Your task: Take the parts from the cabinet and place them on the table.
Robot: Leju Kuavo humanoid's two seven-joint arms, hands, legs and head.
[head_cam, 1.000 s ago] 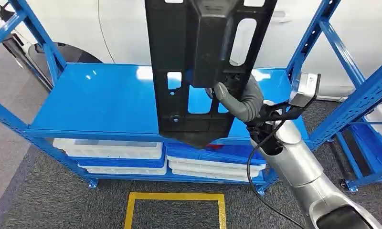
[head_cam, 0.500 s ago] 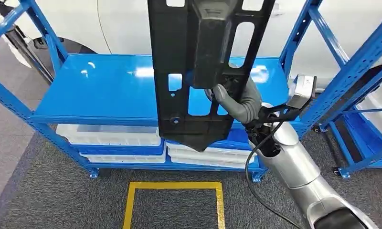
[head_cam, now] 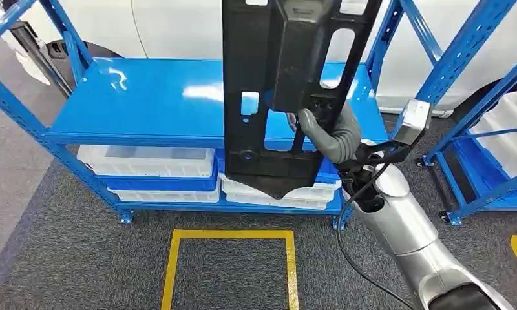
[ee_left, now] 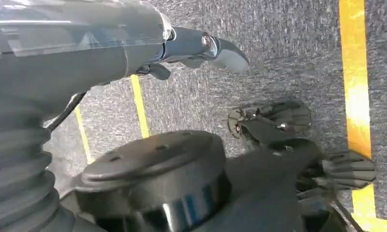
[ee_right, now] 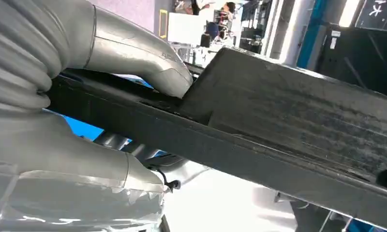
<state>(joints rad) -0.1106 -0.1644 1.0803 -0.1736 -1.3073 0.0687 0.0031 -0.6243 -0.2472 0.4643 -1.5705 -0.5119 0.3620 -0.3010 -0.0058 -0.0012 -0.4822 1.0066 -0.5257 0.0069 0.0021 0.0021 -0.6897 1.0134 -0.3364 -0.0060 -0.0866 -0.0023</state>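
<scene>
Grey carpet (head_cam: 62, 258) marked with a yellow taped square (head_cam: 229, 268) spreads out below me, and a blue steel cabinet (head_cam: 146, 97) stands just past it with a glossy blue shelf top. White trays (head_cam: 146, 161) sit stacked on the lower level of that cabinet. Behind it I see the white body of a car (head_cam: 178, 26), and another blue rack (head_cam: 488, 129) stands off to my right.

My right robot hand (head_cam: 327, 132) is clamped on a large black plastic part (head_cam: 275, 97), a long flat panel with cut-out slots and a raised ridge down its middle. I hold it upright in the air in front of the cabinet, above the shelf and touching nothing else. The part's lower edge hangs in front of the trays. In my right wrist view the grey thumb (ee_right: 148, 63) presses on the ridge side of the part (ee_right: 278, 121) while the other fingers (ee_right: 75, 154) wrap under its flat edge.

My left robot hand (ee_left: 201, 48) hangs low over the carpet, near a yellow line (ee_left: 356, 72). It holds nothing; its fingers are open.
</scene>
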